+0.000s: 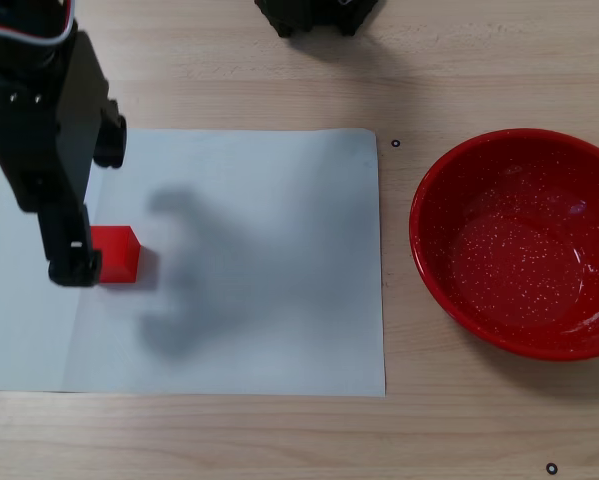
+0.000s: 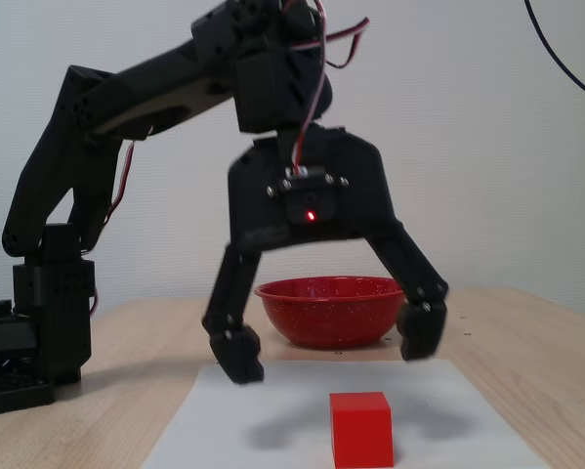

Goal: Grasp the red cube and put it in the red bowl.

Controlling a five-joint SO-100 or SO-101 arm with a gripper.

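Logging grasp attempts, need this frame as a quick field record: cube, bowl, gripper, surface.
cube: red cube on the white paper sheet, ungrasped
bowl: red bowl empty, on bare wood, right of the sheet in the top-down fixed view
gripper: gripper open wide, fingers above the sheet, behind the cube in the front fixed view
contact: none visible
surface: wooden table

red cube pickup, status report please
Hand open wide, above the sheet, not gripping. Small matte red cube on white paper sheet, untouched. Glossy speckled red bowl empty. Nothing blocking.
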